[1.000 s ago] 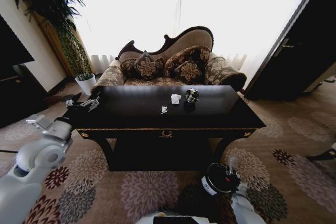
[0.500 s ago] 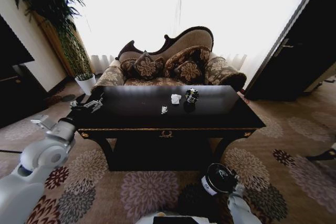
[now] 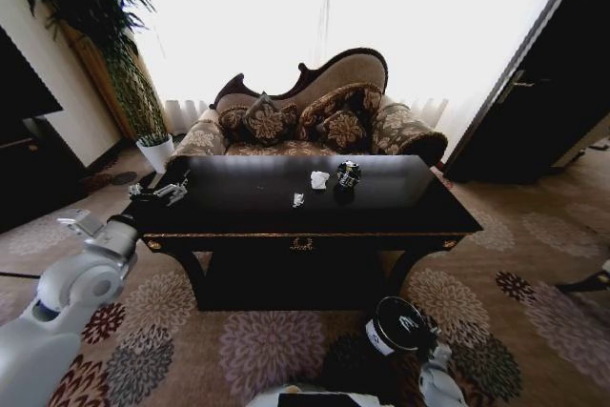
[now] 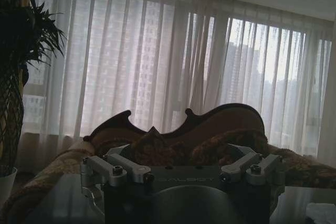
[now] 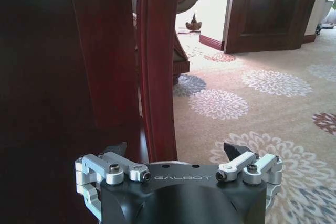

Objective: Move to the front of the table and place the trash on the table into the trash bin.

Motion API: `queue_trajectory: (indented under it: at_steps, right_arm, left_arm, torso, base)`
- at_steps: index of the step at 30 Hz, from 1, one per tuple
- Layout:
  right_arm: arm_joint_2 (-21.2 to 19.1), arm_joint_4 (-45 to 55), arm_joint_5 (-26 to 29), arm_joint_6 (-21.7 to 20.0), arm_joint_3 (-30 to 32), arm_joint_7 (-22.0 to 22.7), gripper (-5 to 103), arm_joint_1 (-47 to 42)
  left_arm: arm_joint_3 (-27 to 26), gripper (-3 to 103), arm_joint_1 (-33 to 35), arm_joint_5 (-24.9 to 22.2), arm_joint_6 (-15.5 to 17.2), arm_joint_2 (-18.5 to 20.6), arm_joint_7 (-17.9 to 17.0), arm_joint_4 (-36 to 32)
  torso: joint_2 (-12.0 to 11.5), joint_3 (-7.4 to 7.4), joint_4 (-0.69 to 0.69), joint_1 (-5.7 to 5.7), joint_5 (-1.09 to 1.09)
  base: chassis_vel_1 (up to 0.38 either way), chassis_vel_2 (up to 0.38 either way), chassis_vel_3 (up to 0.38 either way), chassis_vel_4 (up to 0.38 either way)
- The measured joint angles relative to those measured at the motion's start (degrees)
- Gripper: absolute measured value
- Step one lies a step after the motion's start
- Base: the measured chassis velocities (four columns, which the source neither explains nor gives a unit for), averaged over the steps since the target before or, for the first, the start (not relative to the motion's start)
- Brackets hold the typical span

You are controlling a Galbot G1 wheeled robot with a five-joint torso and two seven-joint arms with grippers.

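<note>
Change since a second ago: the left tool point(image 3: 160, 190) has crept forward and up over the bench's point(image 3: 400, 212) left end; the right tool point(image 3: 431, 348) has sunk lower beside the bin point(image 3: 395, 325).
Left tool: hovers just above the left corner of the bench, fingers spread, empty.
Right tool: low on the robot's right, near the bin's far side; in the right wrist view its fingers point(image 5: 234, 148) stand apart, holding nothing.
Trash: paper wad point(image 3: 318, 179), dark can point(image 3: 348, 174) and a small white scrap point(image 3: 297, 199) lie mid-bench toward the sofa point(image 3: 315, 111); perhaps more is there, too small to tell.
Bin: on the carpet point(image 3: 238, 340) before the bench's right front leg.
Open room: the bench top between the left tool and the trash is bare; carpet lies open left and right.
</note>
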Motion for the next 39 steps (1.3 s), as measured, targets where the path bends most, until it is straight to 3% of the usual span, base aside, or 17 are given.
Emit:
queue_trajectory:
  at_steps: [3, 7, 16, 25, 31, 39]
  right_arm:
    - [0.63, 3.35, -0.03, 2.44, 1.71, -0.40, 100, -3.62]
    - [2.85, 15.21, 0.95, 4.88, 4.99, 1.09, 100, -12.14]
    - [7.86, 41.07, 3.16, 6.10, 7.72, 5.53, 100, -28.28]
    - [9.33, 54.48, 3.64, 6.51, 10.24, 8.78, 100, -35.05]
    - [7.51, 61.98, 3.80, 2.93, 12.05, 10.17, 100, -36.07]
    - [2.16, 70.49, 5.19, -4.68, 12.27, 10.79, 100, -34.65]
  left_arm:
    - [0.00, 100, 0.01, 0.01, 0.02, 0.00, 0.00, 0.00]
    - [0.00, 100, 0.02, 0.03, 0.03, 0.00, 0.00, 0.00]
    - [0.00, 100, 0.02, 0.06, 0.03, -0.01, 0.01, 0.00]
    - [-0.02, 100, 0.02, 0.06, 0.03, -0.01, 0.01, 0.01]
    - [-0.02, 100, 0.02, 0.05, 0.03, -0.01, 0.02, 0.01]
    - [-0.02, 100, 0.02, 0.06, 0.01, -0.01, 0.02, 0.01]
  torso:
    - [0.00, 0.00, 0.01, 0.00, -0.01]
    - [0.00, 0.00, 0.01, 0.00, -0.02]
    - [0.01, 0.00, 0.01, -0.01, -0.04]
    - [0.01, 0.00, 0.01, 0.00, -0.02]
    - [0.01, 0.00, 0.01, 0.00, -0.01]
    - [0.00, 0.01, 0.02, 0.00, -0.01]
  base:
    - [0.000, 0.000, 0.000, 0.000]
    - [0.000, 0.000, 0.000, 0.000]
    - [0.000, 0.000, 0.000, 0.000]
    - [0.000, 0.000, 0.000, 0.000]
    - [0.000, 0.000, 0.000, 0.000]
    - [0.000, 0.000, 0.000, 0.000]
